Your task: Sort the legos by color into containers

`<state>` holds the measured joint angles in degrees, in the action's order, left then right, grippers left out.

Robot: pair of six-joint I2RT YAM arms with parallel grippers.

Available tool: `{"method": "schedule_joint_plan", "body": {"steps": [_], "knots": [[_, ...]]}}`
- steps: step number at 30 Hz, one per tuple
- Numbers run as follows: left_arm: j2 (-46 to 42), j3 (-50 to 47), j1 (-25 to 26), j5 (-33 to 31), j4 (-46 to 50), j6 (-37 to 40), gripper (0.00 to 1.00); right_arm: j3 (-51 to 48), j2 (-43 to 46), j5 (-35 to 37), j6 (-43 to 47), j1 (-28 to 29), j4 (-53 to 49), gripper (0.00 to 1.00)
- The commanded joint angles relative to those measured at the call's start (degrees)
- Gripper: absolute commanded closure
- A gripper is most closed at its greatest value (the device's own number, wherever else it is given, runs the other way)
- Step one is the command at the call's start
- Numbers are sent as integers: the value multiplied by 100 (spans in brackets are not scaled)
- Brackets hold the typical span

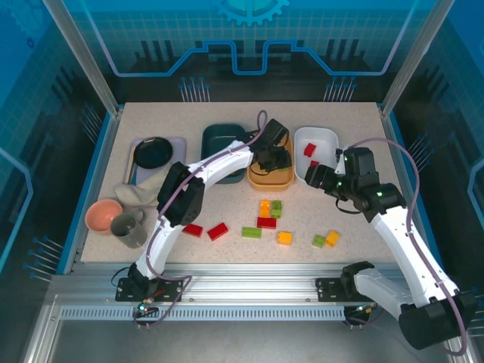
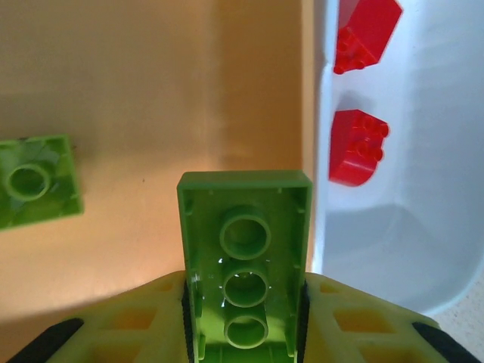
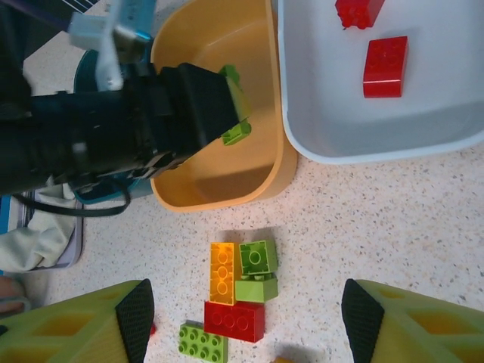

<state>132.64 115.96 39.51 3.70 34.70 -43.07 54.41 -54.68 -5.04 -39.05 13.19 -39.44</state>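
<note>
Top camera: my left claw hangs over the orange bin. The teal bin sits at that bin's 9 o'clock and the white bin at its 3 o'clock. My right claw is at the white bin's 6 o'clock edge. Loose bricks lie scattered on the desk at the orange bin's 6 o'clock.

Left wrist camera: the left claw is clamped on a green brick, hollow underside toward the lens, above the orange bin's floor. A second green brick lies in that bin at 9 o'clock. Two red bricks rest in the white bin at 2 o'clock.

Right wrist camera: the right claw's fingers stand wide apart with nothing between them, above a cluster of bricks on the desk, near the orange bin's rim.
</note>
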Motion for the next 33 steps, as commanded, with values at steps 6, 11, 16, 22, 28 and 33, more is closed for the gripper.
{"method": "schedule_joint_plan", "body": {"steps": [6,11,16,22,28,33], "knots": [[336,411,23,260,462,167,48,-46,282,92,63,-150,-913,30],[21,359,88,114,494,167,32,-76,343,356,82,-156,-1303,30],[-551,14,164,-34,383,83,26,-80,335,437,95,-157,-1477,31],[-1741,-1058,180,-254,101,-145,22,5,291,546,217,-19,-1680,32],[-3326,-2500,175,-850,237,-347,20,228,17,1029,284,1198,-1562,33],[-4972,-3741,179,-2197,1180,-1127,19,589,-850,999,1055,2994,-639,31]]}}
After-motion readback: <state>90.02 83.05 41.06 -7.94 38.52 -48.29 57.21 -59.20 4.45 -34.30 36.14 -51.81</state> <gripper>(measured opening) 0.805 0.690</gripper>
